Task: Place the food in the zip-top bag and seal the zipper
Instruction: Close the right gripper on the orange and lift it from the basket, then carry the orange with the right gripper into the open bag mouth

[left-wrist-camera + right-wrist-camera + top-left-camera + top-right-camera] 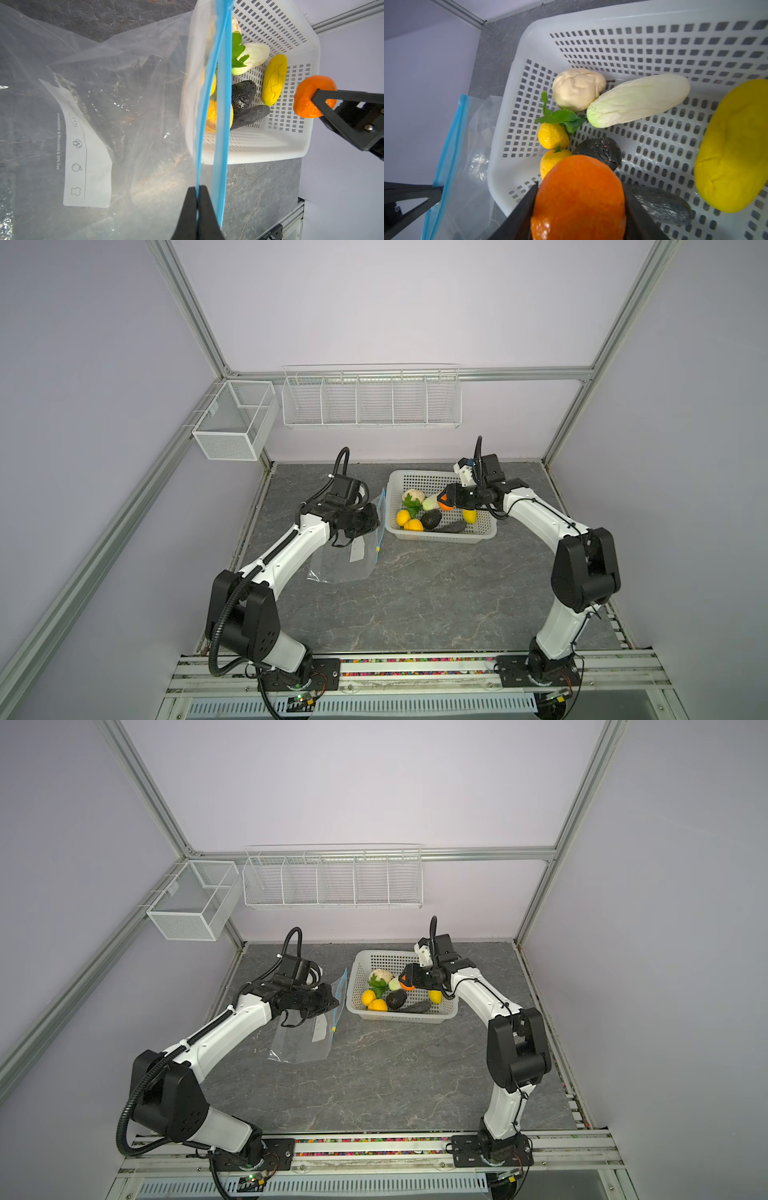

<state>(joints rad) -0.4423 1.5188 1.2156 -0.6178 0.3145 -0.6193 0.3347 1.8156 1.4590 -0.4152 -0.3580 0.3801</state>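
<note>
Nearest lies the bag (pixel 340 568), left of the basket (pixel 449 538); my left gripper (pixel 198 188) is clenched on its zipper (pixel 222 145), holding the mouth edge up; my right gripper (pixel 580 185) grasps the orange (pixel 579 199) above the basket, where the other food (pixel 637 99) lies.

Perforated basket (pixel 440 536), wire rack (pixel 371 402) — wall-hung, mesh bin (pixel 232 423)

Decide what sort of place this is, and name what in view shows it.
Probably a robotics lab test cell, not a kitchen: a left arm and right arm bolted to a front rail, an aluminium frame around plain walls, and toy food in a white basket.
</note>
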